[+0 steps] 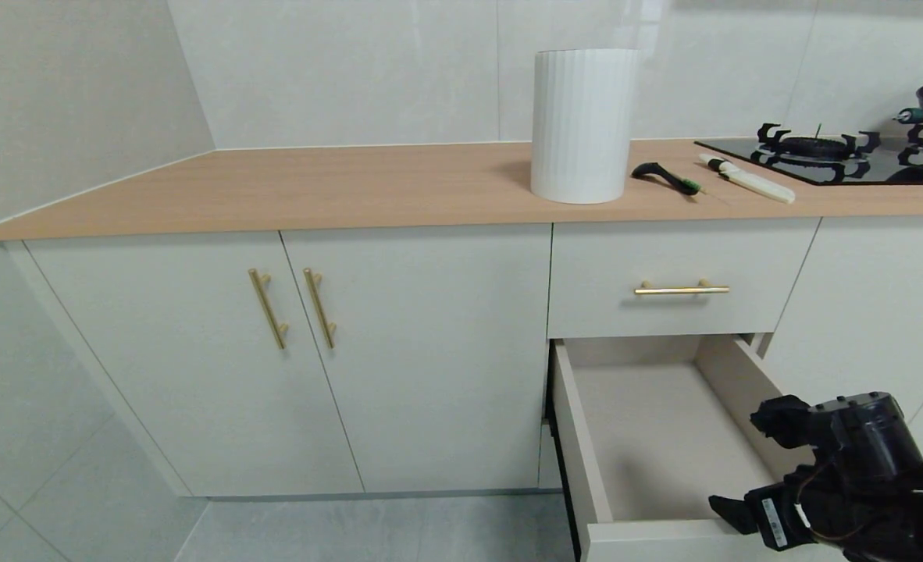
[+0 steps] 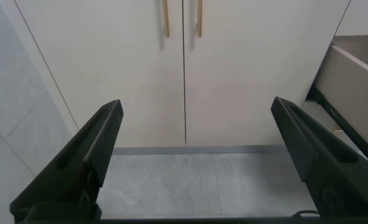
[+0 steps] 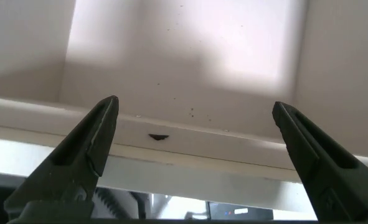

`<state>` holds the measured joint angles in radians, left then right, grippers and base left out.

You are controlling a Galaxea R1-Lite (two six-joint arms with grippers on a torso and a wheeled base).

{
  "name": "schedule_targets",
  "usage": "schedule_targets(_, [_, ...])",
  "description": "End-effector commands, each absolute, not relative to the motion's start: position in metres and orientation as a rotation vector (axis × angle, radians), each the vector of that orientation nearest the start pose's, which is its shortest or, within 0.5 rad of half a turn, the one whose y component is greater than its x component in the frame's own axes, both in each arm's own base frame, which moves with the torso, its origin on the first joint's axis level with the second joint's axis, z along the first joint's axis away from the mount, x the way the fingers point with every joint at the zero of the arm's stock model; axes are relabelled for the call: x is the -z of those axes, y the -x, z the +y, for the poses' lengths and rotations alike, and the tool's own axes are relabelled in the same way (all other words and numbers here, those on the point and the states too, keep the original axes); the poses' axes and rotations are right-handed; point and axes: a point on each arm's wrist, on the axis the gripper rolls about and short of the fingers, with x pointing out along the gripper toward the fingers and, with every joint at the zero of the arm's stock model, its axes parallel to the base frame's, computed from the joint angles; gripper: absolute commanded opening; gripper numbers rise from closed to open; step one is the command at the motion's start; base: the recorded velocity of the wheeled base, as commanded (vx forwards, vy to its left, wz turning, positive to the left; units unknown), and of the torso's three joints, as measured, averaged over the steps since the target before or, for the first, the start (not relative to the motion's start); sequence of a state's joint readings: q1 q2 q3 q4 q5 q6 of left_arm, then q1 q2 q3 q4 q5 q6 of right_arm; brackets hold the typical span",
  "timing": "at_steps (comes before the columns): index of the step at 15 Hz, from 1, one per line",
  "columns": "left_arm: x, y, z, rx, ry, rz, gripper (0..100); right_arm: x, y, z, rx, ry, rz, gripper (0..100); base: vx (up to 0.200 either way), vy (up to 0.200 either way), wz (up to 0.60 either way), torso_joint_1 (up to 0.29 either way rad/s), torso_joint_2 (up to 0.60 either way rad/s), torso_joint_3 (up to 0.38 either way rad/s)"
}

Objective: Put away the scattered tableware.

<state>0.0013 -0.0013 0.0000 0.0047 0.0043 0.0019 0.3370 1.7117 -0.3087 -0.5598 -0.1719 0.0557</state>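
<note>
In the head view a wooden bench (image 1: 313,187) carries a tall white ribbed canister (image 1: 583,125). Just beside it, on the side toward the hob (image 1: 828,160), lie a black-handled utensil (image 1: 667,178) and a white knife (image 1: 746,179), near each other but apart. Below them a closed drawer with a gold handle (image 1: 681,289) sits above an open drawer (image 1: 579,437) that is pulled well out. The right gripper (image 1: 750,464) hangs over that open drawer's front corner with its jaws apart, holding nothing. In the left wrist view the left gripper (image 2: 193,155) faces the double cabinet doors (image 2: 184,68) and the grey floor (image 2: 190,180); its jaws stand wide apart, and the open drawer's side shows at the edge. In the right wrist view the right gripper's jaws are spread wide and point at the pale inner wall of the open drawer.
</note>
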Motion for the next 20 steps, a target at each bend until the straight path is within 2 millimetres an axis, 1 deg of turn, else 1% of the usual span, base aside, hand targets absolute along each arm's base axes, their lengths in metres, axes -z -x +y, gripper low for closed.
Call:
schedule_targets(1, [-0.075,0.023,0.000,-0.006,-0.003,0.005,100,-0.064,-0.188,0.069,-0.160,0.161,0.813,100,0.000,0.000,0.00,0.000,0.00,0.000])
schedule_targets(3, [-0.075,0.023,0.000,-0.006,-0.002,0.005,100,-0.063,-0.175,0.066,-0.168,0.166,0.824,100,0.000,0.000,0.00,0.000,0.00,0.000])
schedule_targets(8, [-0.075,0.023,0.000,-0.006,-0.003,0.005,100,-0.055,-0.153,0.059,-0.175,0.183,0.877,100,0.000,0.000,0.00,0.000,0.00,0.010])
schedule_targets(11, [-0.075,0.023,0.000,-0.006,-0.002,0.005,100,-0.055,-0.150,0.059,-0.182,0.185,0.877,100,0.000,0.000,0.00,0.000,0.00,0.000])
schedule_targets(13, [-0.075,0.023,0.000,-0.006,-0.002,0.005,100,-0.060,-0.156,0.062,-0.184,0.170,0.842,100,0.000,0.000,0.00,0.000,0.00,0.000])
schedule_targets(14, [-0.075,0.023,0.000,-0.006,-0.002,0.005,100,-0.072,-0.167,0.066,-0.186,0.151,0.779,100,0.000,0.000,0.00,0.000,0.00,0.000])
schedule_targets(15, [-0.075,0.023,0.000,-0.006,-0.002,0.005,100,-0.089,-0.181,0.071,-0.187,0.124,0.700,100,0.000,0.000,0.00,0.000,0.00,0.000])
schedule_targets(16, [-0.075,0.023,0.000,-0.006,-0.002,0.005,100,-0.110,-0.199,0.077,-0.186,0.100,0.611,100,0.000,0.000,0.00,0.000,0.00,0.000])
schedule_targets(17, [-0.075,0.023,0.000,-0.006,-0.002,0.005,100,-0.127,-0.212,0.080,-0.179,0.080,0.556,100,0.000,0.000,0.00,0.000,0.00,0.000])
schedule_targets(18, [-0.075,0.023,0.000,-0.006,-0.002,0.005,100,-0.149,-0.227,0.076,-0.156,0.065,0.530,100,0.000,0.000,0.00,0.000,0.00,0.000])
schedule_targets(19, [-0.075,0.023,0.000,-0.006,-0.002,0.005,100,-0.164,-0.235,0.075,-0.158,0.060,0.544,100,0.000,0.000,0.00,0.000,0.00,0.000])
schedule_targets(20, [-0.075,0.023,0.000,-0.006,-0.002,0.005,100,-0.183,-0.241,0.073,-0.204,0.042,0.576,100,0.000,0.000,0.00,0.000,0.00,0.000])
